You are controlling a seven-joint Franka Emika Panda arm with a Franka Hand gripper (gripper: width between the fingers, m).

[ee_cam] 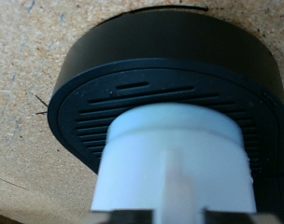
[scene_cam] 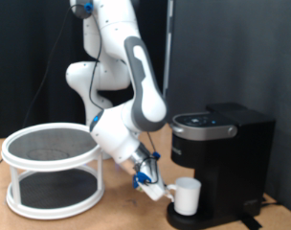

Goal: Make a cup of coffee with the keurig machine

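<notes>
Wooden tabletop point(scene_cam: 117, 216): gripper point(scene_cam: 163, 190) jaws closed on the cup point(scene_cam: 188, 195), which rests on the keurig machine point(scene_cam: 222, 153) drip tray point(ee_cam: 105, 103); mesh basket point(scene_cam: 52, 168) stands nearby.

The white arm point(scene_cam: 126, 77) folds down from the exterior view's top, elbow bent, forearm slanting low toward the right; the gripper point(scene_cam: 163, 192) sits near the tabletop, fingers closed on the cup point(scene_cam: 188, 195)

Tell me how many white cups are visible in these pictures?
1. The cup stands on the keurig machine drip tray, at the pincer. Others may be hidden behind the machine.
</notes>
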